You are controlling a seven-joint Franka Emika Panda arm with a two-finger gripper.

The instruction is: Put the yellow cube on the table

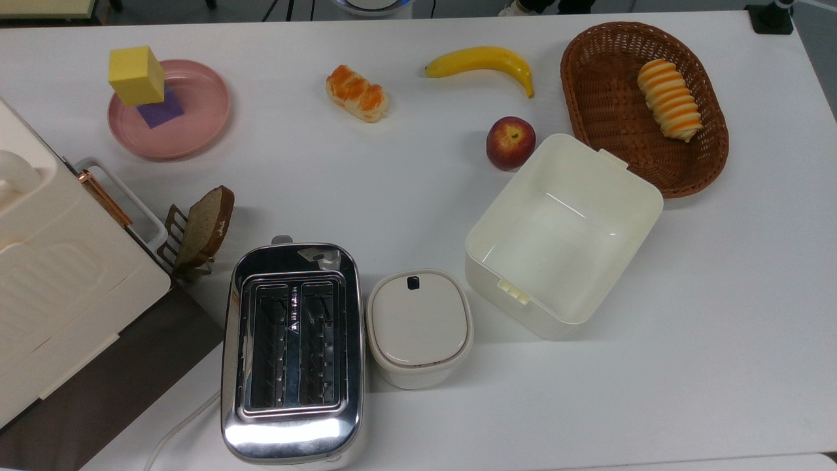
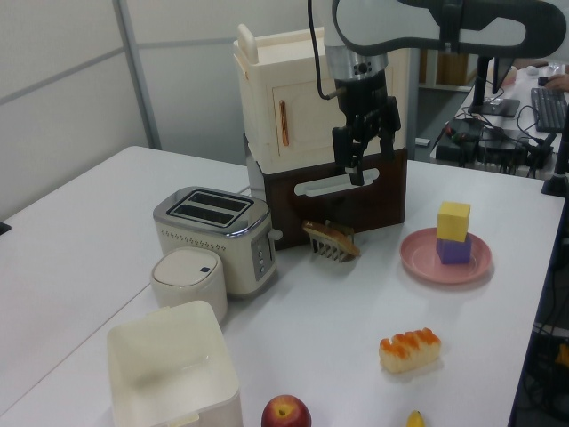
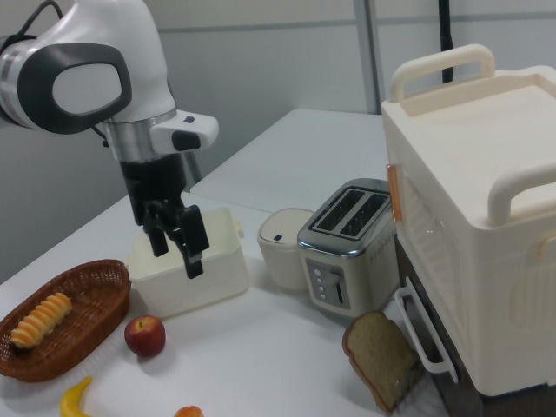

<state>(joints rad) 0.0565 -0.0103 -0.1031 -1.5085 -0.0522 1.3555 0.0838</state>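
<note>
Yellow cube [image 1: 136, 75] stacked squarely on purple cube [image 1: 161, 108], both on pink plate [image 1: 196, 121], not yet down on white table [image 1: 418, 190]. Taking the pink plate as landmark: in the top view, orange-glazed pastry [image 1: 357, 92] off to the top view's right, bread slice in a rack [image 1: 203, 229] below, chrome toaster [image 1: 292, 353] lower still. In the left view, arm's jaws [image 2: 364, 153] held high, well apart from the plate toward the left view's left, in front of the cream cabinet [image 2: 284, 107], parted fully and gripping nothing. In the right view, same jaws [image 3: 176, 245] spread, empty, above the table near the cream open box [image 3: 217, 265].
</note>
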